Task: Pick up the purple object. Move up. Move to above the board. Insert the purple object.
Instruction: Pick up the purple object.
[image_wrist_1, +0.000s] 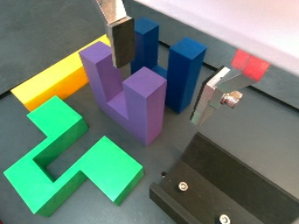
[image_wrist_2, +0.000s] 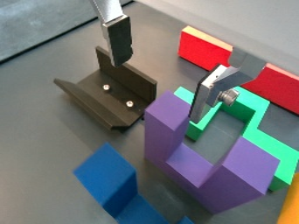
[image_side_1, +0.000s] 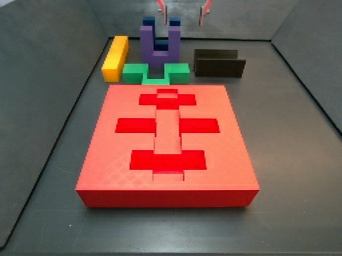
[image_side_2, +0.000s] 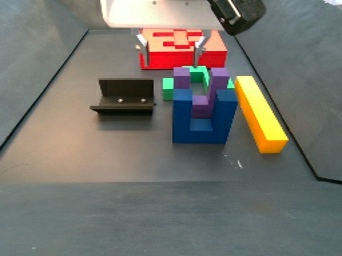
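The purple object (image_wrist_1: 126, 94) stands upright on the dark floor, its 2 prongs up, just beside the blue U-shaped block (image_wrist_1: 167, 58) and the green piece (image_wrist_1: 73, 164), well apart from the board (image_side_1: 168, 140). The gripper (image_wrist_1: 163, 66) hangs above it, jaws spread wide, holding nothing. The yellow bar (image_side_2: 259, 112) and the fixture (image_side_2: 126, 97) lie nearby.

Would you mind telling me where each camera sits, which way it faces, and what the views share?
Wrist view: looks down past the open gripper at the purple object.
Wrist view: same gripper, opposite side; fixture beyond.
Side view: behind the board, facing the blocks.
Side view: opposite end, blue block nearest.
All four show the purple object.
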